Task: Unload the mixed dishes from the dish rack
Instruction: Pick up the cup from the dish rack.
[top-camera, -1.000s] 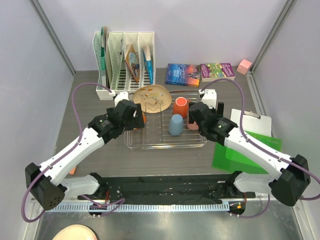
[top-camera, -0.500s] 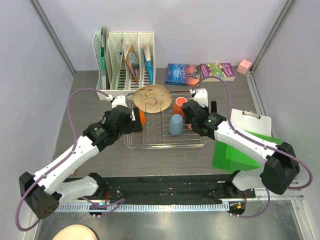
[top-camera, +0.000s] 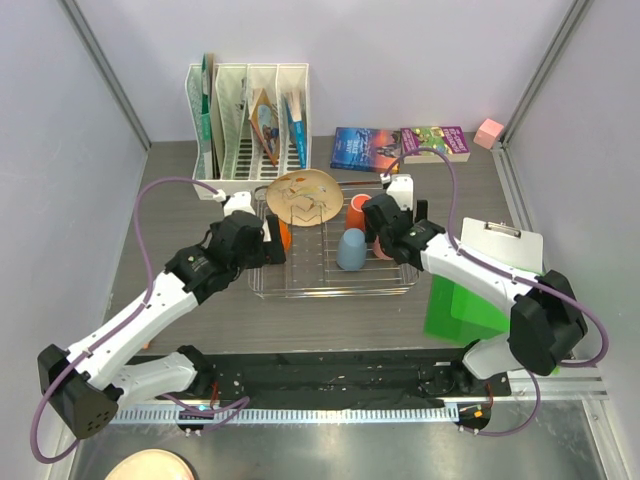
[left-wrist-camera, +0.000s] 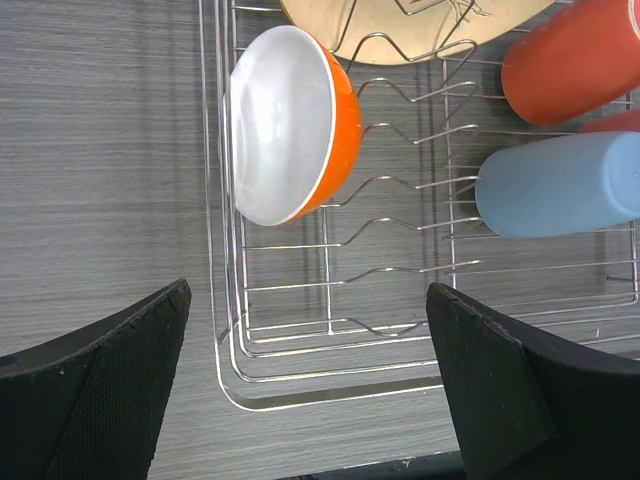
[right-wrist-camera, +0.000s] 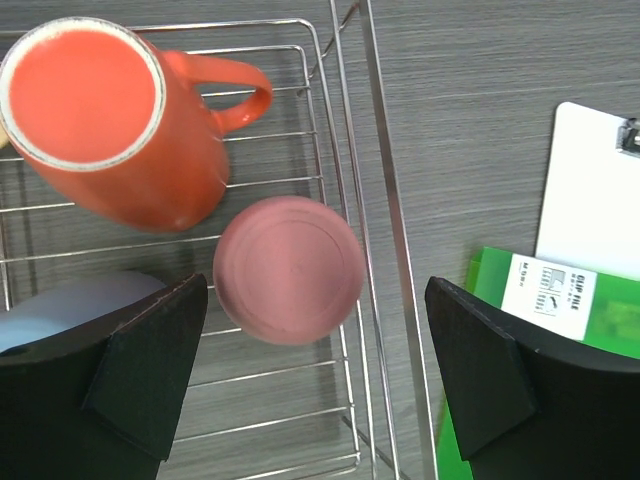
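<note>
Right now, the dish rack (top-camera: 330, 293) sits mid-table: a flat chrome wire rectangle with a low rim and thin parallel bars, and all five dishes are on it. In the top view, the beige plate (top-camera: 300, 195), round with brown squiggles, leans on edge at the rack's 11 o'clock corner. The orange mug (right-wrist-camera: 110, 120) is at about 1 o'clock; the right wrist view shows its flat orange end with a pale ring facing the camera and its handle pointing to 3 o'clock. The grey-blue cup (top-camera: 351, 250), plain and slightly tapered, stands near the rack's middle. The pink cup (right-wrist-camera: 288, 268) is just beside it at 3 o'clock, against the rack's right rim, showing you a flat, dusty-pink round end. The small orange bowl (left-wrist-camera: 290, 125) stands on edge among the wavy wires at the rack's 9 o'clock side, glossy orange outside; in the left wrist view its cream inside faces 9 o'clock. Your right gripper (right-wrist-camera: 315, 288) hangs directly over the pink cup, jaws spread wide on either side of it, with clear gaps and no contact visible. Your left gripper (left-wrist-camera: 308, 295) is also spread wide and holds nothing, hovering over the rack's left end with the bowl at 12 o'clock ahead of its fingers.
</note>
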